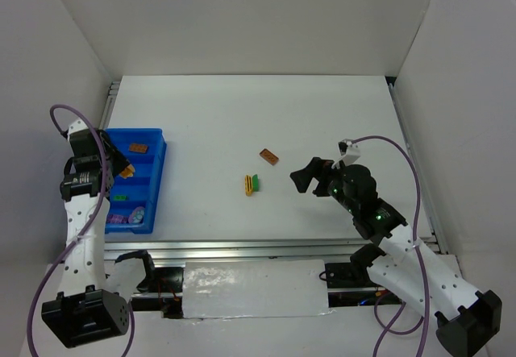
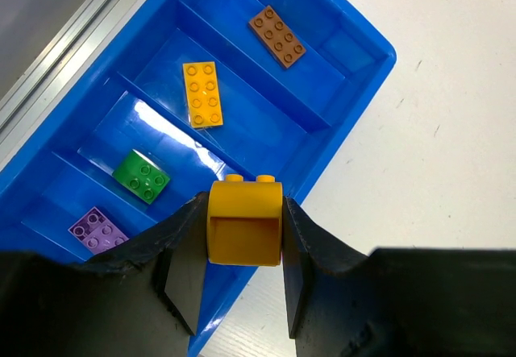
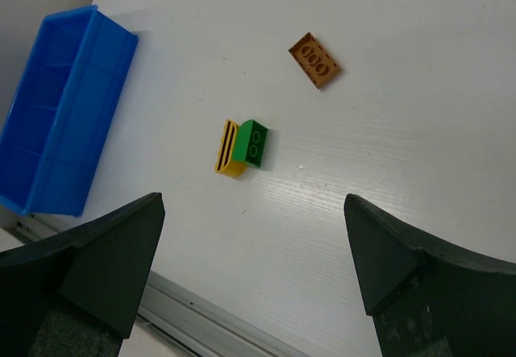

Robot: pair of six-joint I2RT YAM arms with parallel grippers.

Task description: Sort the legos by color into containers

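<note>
Pinching a yellow brick (image 2: 245, 212) in my left claw (image 2: 244, 248), I hover over the inner rim of the blue tray (image 2: 355, 47), which sits by the left edge of the surface. I judge this the drop-off step: the sorted yellow brick (image 2: 202, 93) lies in the compartment just ahead, between the brown brick (image 2: 276, 36) and the green brick (image 2: 140, 176) (the purple brick (image 2: 97, 230) is beyond). Next I should shift over that compartment, then release. My right claw (image 3: 254, 212) hangs spread above mid-surface, to the right of the loose brown brick (image 3: 314, 60), loose green brick (image 3: 253, 143) and striped yellow brick (image 3: 228, 149).
</note>
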